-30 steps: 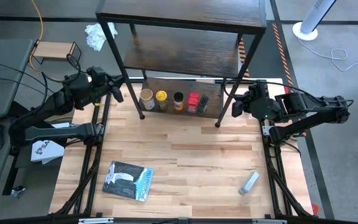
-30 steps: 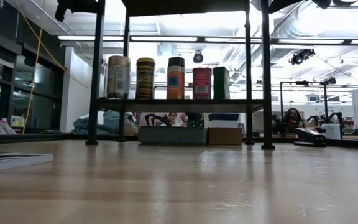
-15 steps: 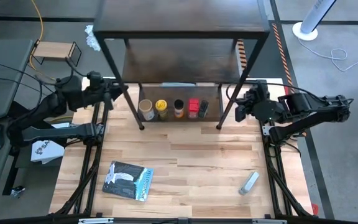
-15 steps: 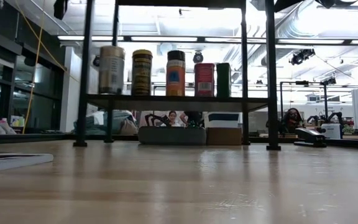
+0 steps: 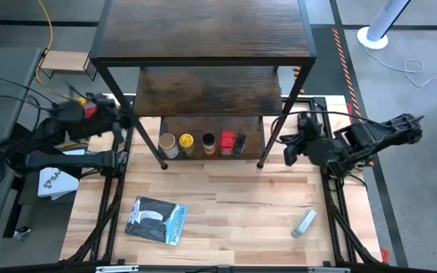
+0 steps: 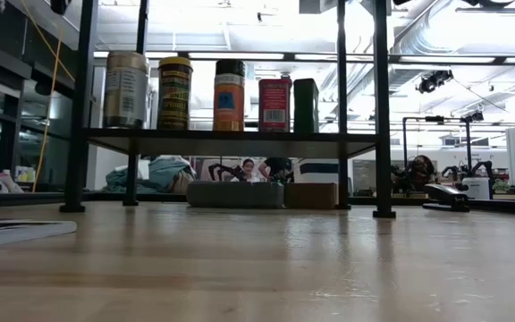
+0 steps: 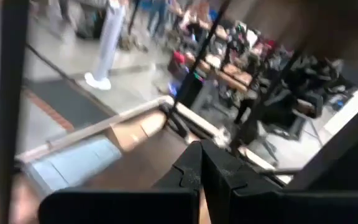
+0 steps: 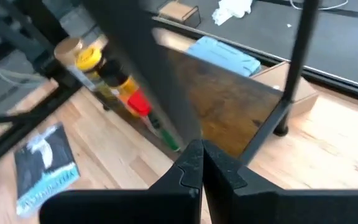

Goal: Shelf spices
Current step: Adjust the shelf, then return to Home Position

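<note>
Near edge of the surface (image 5: 226,197): a flat packet (image 5: 155,221) toward the left corner, a grey-white tube (image 5: 303,223) toward the right corner, well apart.

Middle of the surface bare wood.

Far half: the shelf (image 5: 203,53) — dark wood-grain boards on a thin black frame — stands with its front legs on the surface. The spices sit in one row on its lowest board, upright, close together; from left to right in the high view: tan-lidded jar (image 5: 168,142), yellow-lidded jar (image 5: 187,141), brown jar (image 5: 209,140), red one (image 5: 227,139), black one (image 5: 240,139). The low view shows the same row, all level on the board.

Left claw (image 5: 121,119) — fingers together, holding nothing, just beside the shelf's left front post, inside the surface's left edge. Right claw (image 5: 287,145) — fingers together, empty, near the shelf's right front leg at the right edge.

Beyond the far left corner, a small light-wood rack (image 5: 63,62) on the floor.
</note>
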Motion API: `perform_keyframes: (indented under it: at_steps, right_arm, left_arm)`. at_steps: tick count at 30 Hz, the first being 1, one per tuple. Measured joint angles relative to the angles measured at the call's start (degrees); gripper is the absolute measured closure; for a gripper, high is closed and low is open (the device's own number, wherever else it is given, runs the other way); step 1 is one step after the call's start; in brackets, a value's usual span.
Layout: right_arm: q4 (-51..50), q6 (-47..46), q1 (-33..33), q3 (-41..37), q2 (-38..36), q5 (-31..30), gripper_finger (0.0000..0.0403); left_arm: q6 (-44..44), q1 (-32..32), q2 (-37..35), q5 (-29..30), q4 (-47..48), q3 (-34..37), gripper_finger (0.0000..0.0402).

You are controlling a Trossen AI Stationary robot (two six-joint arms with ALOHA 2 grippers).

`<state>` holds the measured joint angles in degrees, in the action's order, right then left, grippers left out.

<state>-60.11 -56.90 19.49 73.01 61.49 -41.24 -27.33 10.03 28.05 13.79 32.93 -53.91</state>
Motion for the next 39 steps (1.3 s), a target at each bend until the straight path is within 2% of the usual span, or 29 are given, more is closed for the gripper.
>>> perform_keyframes:
  at_steps: [2,7,9,11,13,15,18,21,23,26,31,36,39]
  right_arm:
    - [-1.9,-1.8,0.6,0.1,-1.2,-1.2,0.0403]
    - [-11.5,-8.8,3.0,3.5,-3.2,-9.3,0.0403]
    - [-13.7,-11.6,3.2,5.3,-4.4,-11.8,0.0403]
    - [-13.7,-12.8,3.1,6.9,-5.2,-14.4,0.0403]
    - [-12.4,-12.4,3.1,8.7,-5.4,-17.5,0.0403]
    - [-11.7,-12.2,3.1,10.6,-5.2,-20.2,0.0403]
    - [-9.7,-10.4,3.0,12.8,-4.3,-23.4,0.0403]
    - [-7.8,-8.6,3.0,14.3,-2.9,-23.8,0.0403]
    - [-8.0,-8.6,3.0,15.0,-2.2,-24.3,0.0403]
    - [-8.6,-9.1,2.1,15.1,-1.2,-24.7,0.0403]
    - [-11.9,-11.7,0.0,15.1,-1.0,-22.9,0.0403]
    - [-15.6,-12.4,-1.8,15.1,-1.1,-21.0,0.0403]
    - [-17.3,-12.7,-2.6,15.1,-1.1,-20.5,0.0403]
  left_arm:
    - [3.1,-0.2,-1.3,0.9,0.5,-1.4,0.0401]
    - [5.9,-0.1,-6.2,-3.5,5.8,-3.9,0.0401]
    - [5.0,-0.1,-8.9,-6.9,6.7,-3.4,0.0401]
    - [3.5,-0.1,-12.1,-13.2,5.1,-1.6,0.0401]
    - [1.8,-0.1,-15.6,-19.0,1.3,2.7,0.0401]
    - [-0.5,0.1,-20.2,-24.5,-5.4,10.1,0.0401]
    - [-4.0,0.1,-28.0,-27.3,-16.9,23.0,0.0401]
    - [-4.8,-0.2,-26.7,-29.9,-25.8,31.2,0.0401]
    - [-4.6,-0.8,-24.1,-32.6,-35.1,34.8,0.0401]
    - [-4.6,-2.3,-24.2,-32.7,-42.5,39.5,0.0401]
    - [-5.3,-6.7,-26.4,-27.6,-50.5,43.3,0.0401]
    - [-3.9,-13.2,-26.4,-21.9,-45.2,44.5,0.0401]
    - [-0.7,-17.4,-24.6,-14.8,-38.1,44.8,0.0401]
